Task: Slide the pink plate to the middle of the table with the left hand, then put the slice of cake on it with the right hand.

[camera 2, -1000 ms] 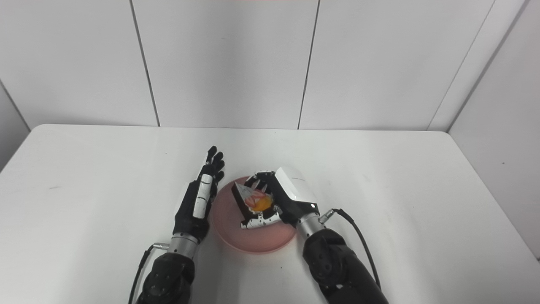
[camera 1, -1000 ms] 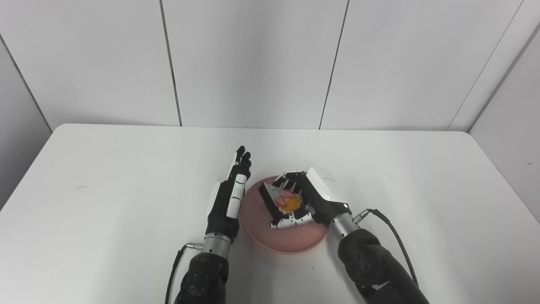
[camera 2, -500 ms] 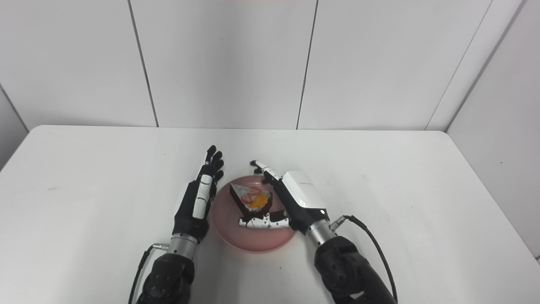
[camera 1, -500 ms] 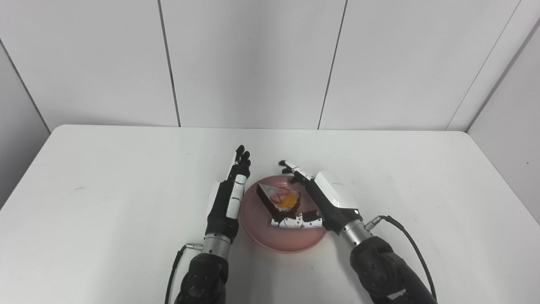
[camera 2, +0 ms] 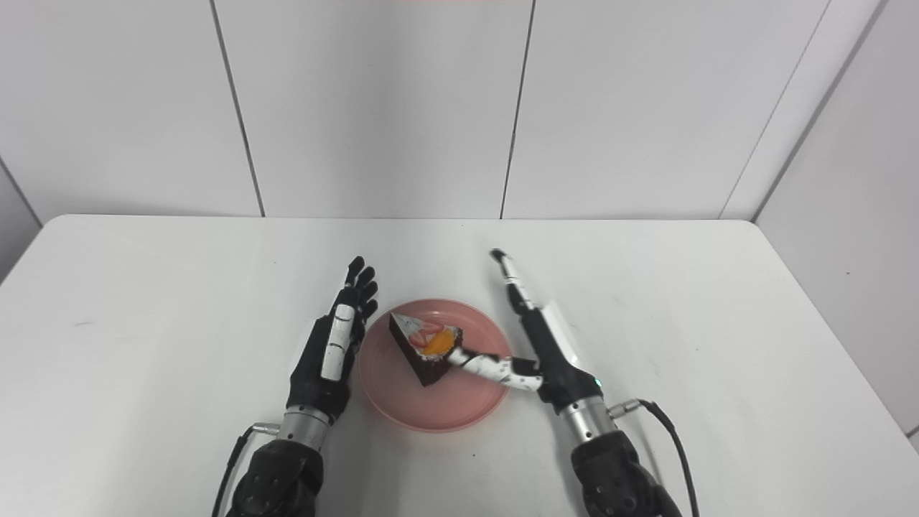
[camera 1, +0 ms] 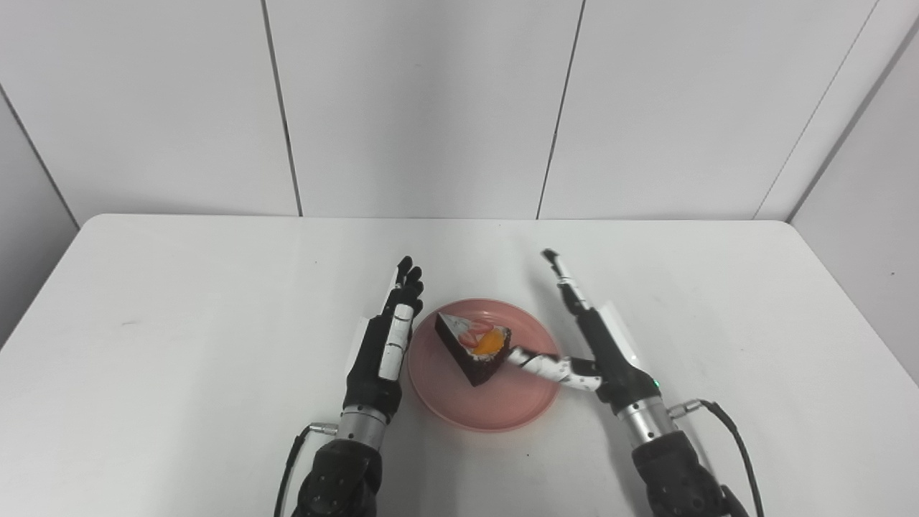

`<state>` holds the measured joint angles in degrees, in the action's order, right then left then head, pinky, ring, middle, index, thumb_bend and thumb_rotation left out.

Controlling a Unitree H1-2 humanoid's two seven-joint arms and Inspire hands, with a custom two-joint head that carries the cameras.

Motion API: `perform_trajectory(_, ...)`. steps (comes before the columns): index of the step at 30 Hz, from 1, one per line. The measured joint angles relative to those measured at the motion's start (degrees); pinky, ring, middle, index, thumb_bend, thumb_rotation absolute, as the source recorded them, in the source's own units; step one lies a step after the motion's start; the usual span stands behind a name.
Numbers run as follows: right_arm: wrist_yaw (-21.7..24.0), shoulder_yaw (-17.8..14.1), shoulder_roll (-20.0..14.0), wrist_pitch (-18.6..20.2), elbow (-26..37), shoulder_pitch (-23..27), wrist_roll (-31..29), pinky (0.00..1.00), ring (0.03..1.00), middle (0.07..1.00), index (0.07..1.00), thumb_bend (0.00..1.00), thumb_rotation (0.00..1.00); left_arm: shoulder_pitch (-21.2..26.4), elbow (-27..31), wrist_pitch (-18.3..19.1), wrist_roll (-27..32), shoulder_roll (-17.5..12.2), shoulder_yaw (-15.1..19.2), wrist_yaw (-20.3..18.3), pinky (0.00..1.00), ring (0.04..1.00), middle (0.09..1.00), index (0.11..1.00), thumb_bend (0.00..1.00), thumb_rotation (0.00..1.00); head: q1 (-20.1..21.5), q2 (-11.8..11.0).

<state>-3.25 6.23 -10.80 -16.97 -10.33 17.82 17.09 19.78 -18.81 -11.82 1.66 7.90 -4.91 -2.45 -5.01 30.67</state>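
The wedge-shaped chocolate cake slice (camera 1: 474,347) sits on the round pink plate (camera 1: 495,413), mid-counter (camera 1: 179,309), between the left hand (camera 1: 384,345) and right hand (camera 1: 599,345).

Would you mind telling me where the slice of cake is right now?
The slice of cake lies on the pink plate near the table's middle, between the left hand and the open right hand.

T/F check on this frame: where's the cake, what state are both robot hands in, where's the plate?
1. The slice of cake lies on the pink plate. True.
2. The right robot hand is shut on the cake. False: it is open, fingers straight, thumb toward the cake.
3. The left robot hand is open beside the plate's left rim. True.
4. The plate sits at the table's far left edge. False: it is near the middle.
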Motion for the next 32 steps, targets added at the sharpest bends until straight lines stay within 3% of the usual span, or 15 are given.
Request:
perform_trajectory(7, -1.5, -3.4, 5.0, -3.6, -3.2, 0.2, -8.8, 1.0, 1.0, 1.0, 1.0, 0.71, 0.93, 0.0, 0.0, -0.1, 1.6, -1.0, 0.3, -1.1, 1.0, 1.0, 1.0, 1.0, 0.67, 1.0, -1.4, -0.1)
perform_trajectory(13, 1.1, -5.2, 5.6, -3.4, -4.1, 0.2, -16.2, 1.0, 1.0, 1.0, 1.0, 0.66, 0.86, 0.2, -0.3, -0.5, 1.6, -1.4, 1.1, -1.0, 1.0, 1.0, 1.0, 1.0, 0.65, 1.0, -3.9, -0.7)
perform_trajectory(18, 2.7, -5.2, 5.7, -2.0, -4.3, 0.2, -17.3, 1.0, 1.0, 1.0, 1.0, 0.62, 0.89, 0.2, -0.6, -0.8, 0.5, -1.5, 1.2, -0.4, 1.0, 1.0, 1.0, 1.0, 0.66, 1.0, -4.0, -1.0)
perform_trajectory(25, 4.1, -5.0, 6.3, -2.8, -5.9, 0.9, -17.8, 1.0, 1.0, 1.0, 1.0, 0.57, 0.84, 0.4, -1.3, -1.6, -1.5, -1.8, 1.1, 0.9, 1.0, 1.0, 1.0, 1.0, 0.67, 1.0, -2.4, -1.2)
perform_trajectory(32, 4.6, -5.1, 6.8, -3.7, -6.5, 1.2, -18.1, 1.0, 1.0, 1.0, 1.0, 0.62, 0.83, 0.7, -1.5, -1.5, -1.6, -3.0, 0.8, 1.0, 1.0, 1.0, 1.0, 1.0, 0.67, 1.0, 0.2, -1.1)
